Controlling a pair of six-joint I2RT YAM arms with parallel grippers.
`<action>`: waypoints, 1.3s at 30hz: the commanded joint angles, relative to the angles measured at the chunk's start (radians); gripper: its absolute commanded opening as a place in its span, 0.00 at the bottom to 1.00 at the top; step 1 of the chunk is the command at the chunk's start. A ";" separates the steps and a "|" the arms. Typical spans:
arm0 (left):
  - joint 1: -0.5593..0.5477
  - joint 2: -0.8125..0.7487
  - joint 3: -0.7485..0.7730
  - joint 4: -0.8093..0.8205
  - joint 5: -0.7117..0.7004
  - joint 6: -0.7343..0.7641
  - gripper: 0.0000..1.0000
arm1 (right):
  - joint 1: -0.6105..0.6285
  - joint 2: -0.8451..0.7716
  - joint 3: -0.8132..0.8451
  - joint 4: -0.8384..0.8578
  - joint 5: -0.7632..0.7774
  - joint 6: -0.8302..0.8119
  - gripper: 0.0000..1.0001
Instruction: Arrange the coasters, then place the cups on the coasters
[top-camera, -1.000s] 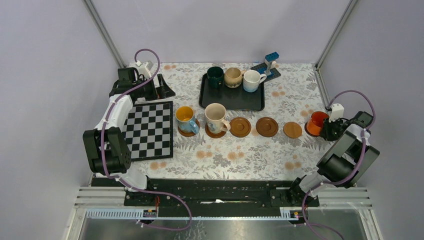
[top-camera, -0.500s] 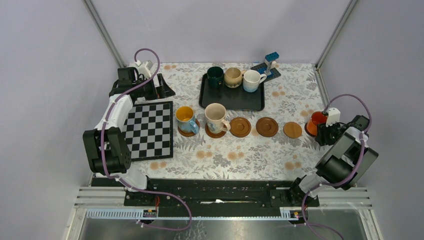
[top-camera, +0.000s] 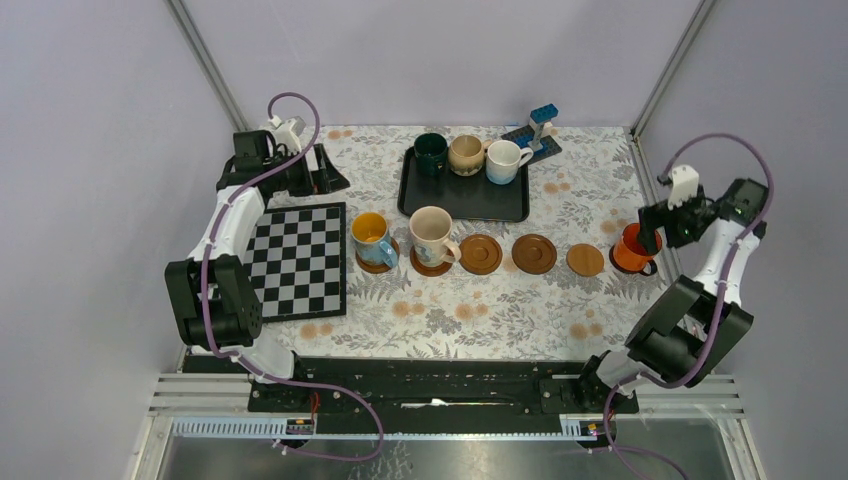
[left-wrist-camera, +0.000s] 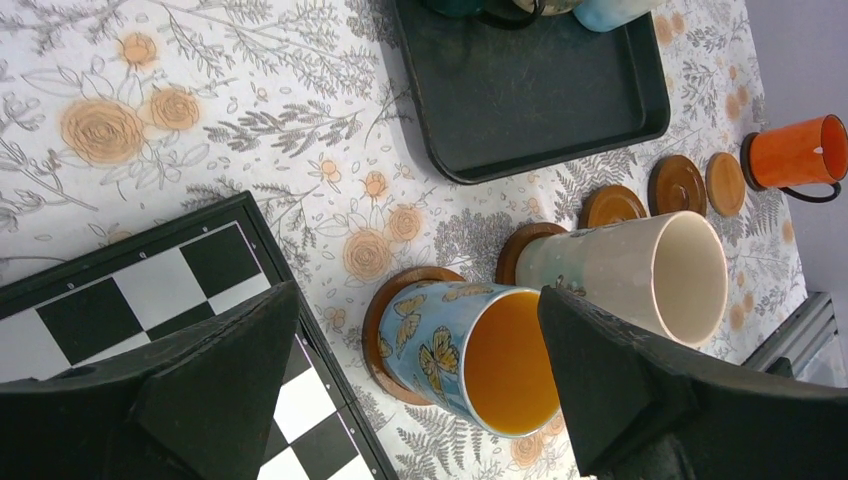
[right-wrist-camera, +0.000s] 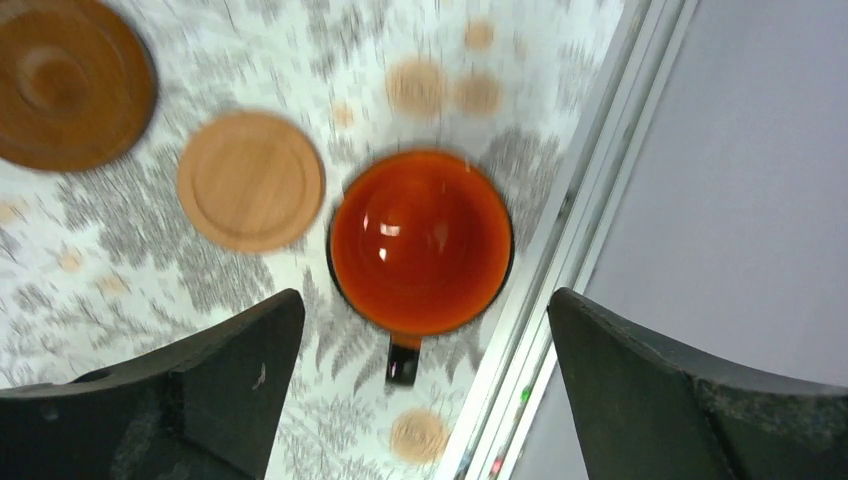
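Several brown coasters lie in a row across the table. Three are bare (top-camera: 481, 254) (top-camera: 534, 254) (top-camera: 585, 260). A blue cup with a yellow inside (top-camera: 372, 238) and a tall cream cup (top-camera: 432, 235) each stand on a coaster at the left. The orange cup (top-camera: 632, 247) stands on the rightmost coaster; it also shows in the right wrist view (right-wrist-camera: 420, 240). My right gripper (top-camera: 660, 228) hangs open above it, holding nothing. The dark green (top-camera: 431, 152), beige (top-camera: 466, 154) and white-and-blue (top-camera: 503, 160) cups stand on the black tray (top-camera: 465, 200). Far left, my left gripper (top-camera: 325, 176) is open and empty.
A chessboard (top-camera: 298, 260) lies at the left, beside the blue cup. Blue toy blocks (top-camera: 535, 128) stand behind the tray. The table's metal edge rail (right-wrist-camera: 560, 260) runs close to the right of the orange cup.
My right gripper opened, let go of the orange cup and rose above it. The left arm has hardly moved.
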 joint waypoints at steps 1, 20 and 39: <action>-0.002 0.003 0.068 0.026 0.007 0.039 0.99 | 0.130 0.012 0.168 -0.059 -0.019 0.155 1.00; -0.002 0.055 0.128 -0.038 -0.004 0.095 0.99 | 0.586 0.555 0.786 -0.147 -0.139 -0.076 0.97; -0.001 0.111 0.162 -0.077 0.001 0.117 0.99 | 0.691 1.034 1.317 -0.256 -0.056 -0.381 0.97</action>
